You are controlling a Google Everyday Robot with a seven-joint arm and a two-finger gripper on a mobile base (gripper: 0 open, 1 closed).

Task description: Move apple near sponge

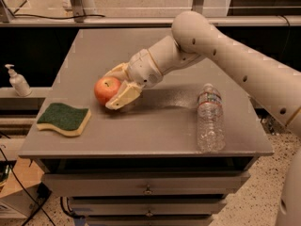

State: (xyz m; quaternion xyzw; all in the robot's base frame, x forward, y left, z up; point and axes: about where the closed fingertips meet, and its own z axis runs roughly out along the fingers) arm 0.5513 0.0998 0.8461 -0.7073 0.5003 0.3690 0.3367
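Note:
The red-orange apple [106,89] is low over the grey table [150,135], left of its middle, between the cream fingers [123,96] of my gripper [113,86]. The gripper is opening around the apple, one finger in front of it and one behind. The sponge [64,118], dark green on a pale yellow base, lies flat near the table's front left corner, a short way left of and in front of the apple. My white arm reaches in from the right.
A clear plastic water bottle [209,120] lies on its side at the table's right. A white pump bottle [18,80] stands on a shelf off the left edge. Drawers [148,190] sit below the tabletop.

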